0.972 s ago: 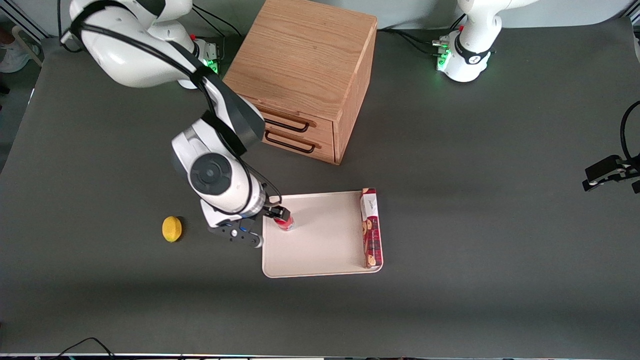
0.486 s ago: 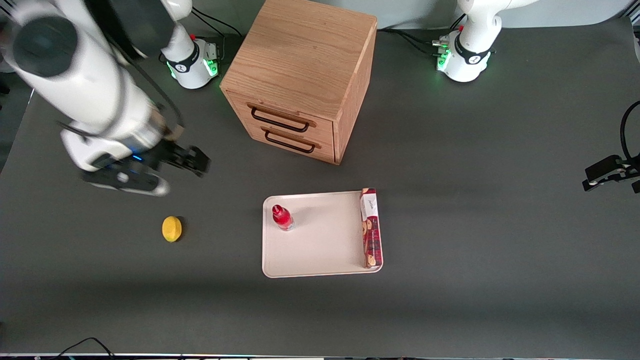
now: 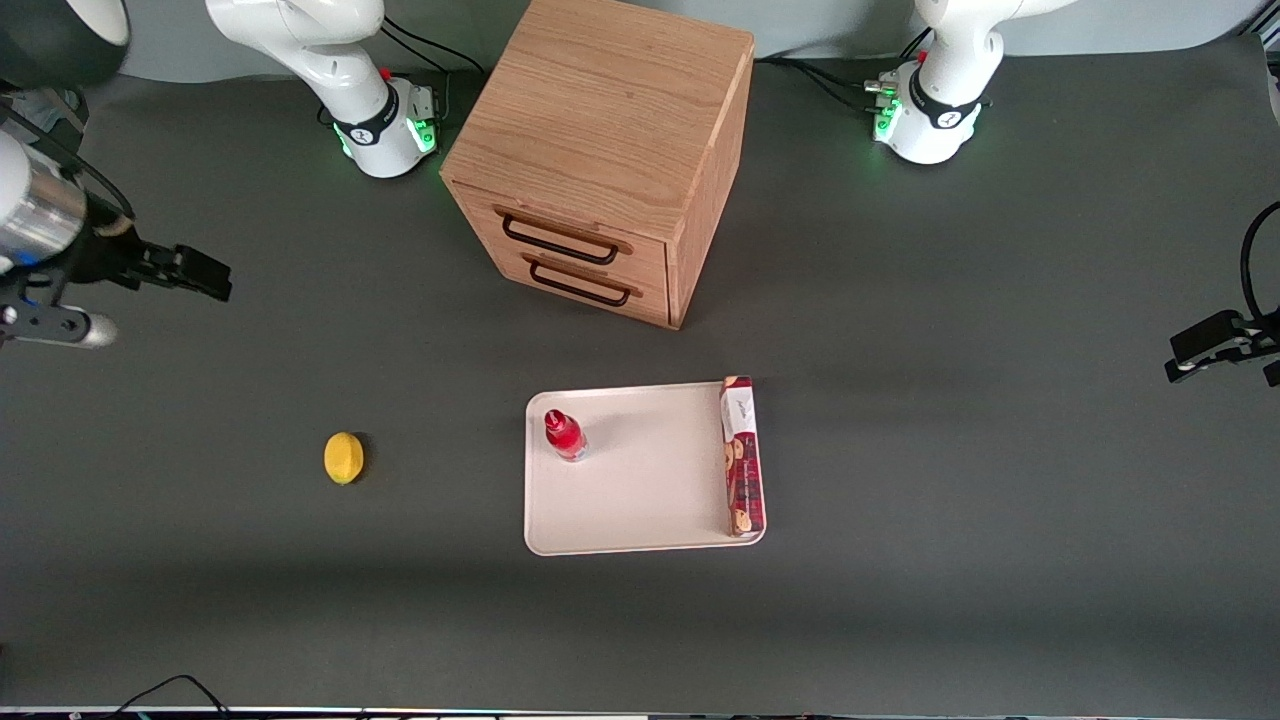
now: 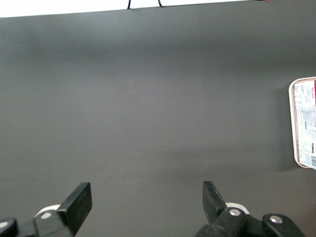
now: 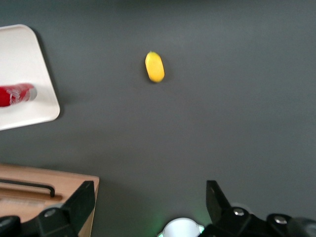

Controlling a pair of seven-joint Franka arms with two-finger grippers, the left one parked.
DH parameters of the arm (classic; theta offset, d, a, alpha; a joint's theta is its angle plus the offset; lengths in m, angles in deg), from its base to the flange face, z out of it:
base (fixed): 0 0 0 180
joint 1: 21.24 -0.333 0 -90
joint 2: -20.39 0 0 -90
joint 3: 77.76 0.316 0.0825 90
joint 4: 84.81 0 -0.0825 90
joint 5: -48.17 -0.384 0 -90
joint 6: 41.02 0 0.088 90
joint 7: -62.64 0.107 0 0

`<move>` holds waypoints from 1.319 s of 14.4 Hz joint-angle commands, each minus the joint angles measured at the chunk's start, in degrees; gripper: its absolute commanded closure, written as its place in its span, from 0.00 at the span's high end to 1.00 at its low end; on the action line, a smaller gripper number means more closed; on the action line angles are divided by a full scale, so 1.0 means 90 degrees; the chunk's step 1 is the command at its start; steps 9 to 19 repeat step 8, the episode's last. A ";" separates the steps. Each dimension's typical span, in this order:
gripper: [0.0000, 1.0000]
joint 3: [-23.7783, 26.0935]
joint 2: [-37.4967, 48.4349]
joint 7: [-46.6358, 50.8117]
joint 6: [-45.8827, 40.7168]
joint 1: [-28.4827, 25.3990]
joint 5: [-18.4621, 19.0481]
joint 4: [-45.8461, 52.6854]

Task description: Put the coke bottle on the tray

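The coke bottle (image 3: 564, 436), small and bright red, stands upright on the cream-white tray (image 3: 650, 490), in the tray corner nearest the working arm's end and the cabinet. It also shows in the right wrist view (image 5: 15, 95), on the tray (image 5: 24, 59). My right gripper (image 3: 205, 275) is open and empty, raised well above the table at the working arm's end, far from the tray. Its dark fingers (image 5: 81, 201) stand wide apart in the right wrist view, with nothing between them.
A long red cookie box (image 3: 743, 455) lies along the tray edge toward the parked arm's end. A yellow lemon (image 3: 344, 457) lies on the mat between tray and gripper. A wooden drawer cabinet (image 3: 610, 150) stands farther from the camera than the tray.
The gripper let go of the bottle on the tray, then rose and swung away toward the working arm's end of the table. The bottle stays upright where it was set.
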 commanded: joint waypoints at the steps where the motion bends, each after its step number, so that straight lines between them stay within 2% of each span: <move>1: 1.00 -0.0234 0.0845 -0.0108 0.1506 -0.0065 -0.0149 -0.1961; 4: 1.00 -0.0331 0.0798 -0.0216 0.1647 -0.0094 -0.0588 -0.1597; 7: 1.00 -0.0410 0.0456 -0.0177 0.1434 -0.0114 -0.0609 -0.0883; 19: 1.00 -0.0420 0.0427 -0.0177 0.1346 -0.0114 -0.0609 -0.0842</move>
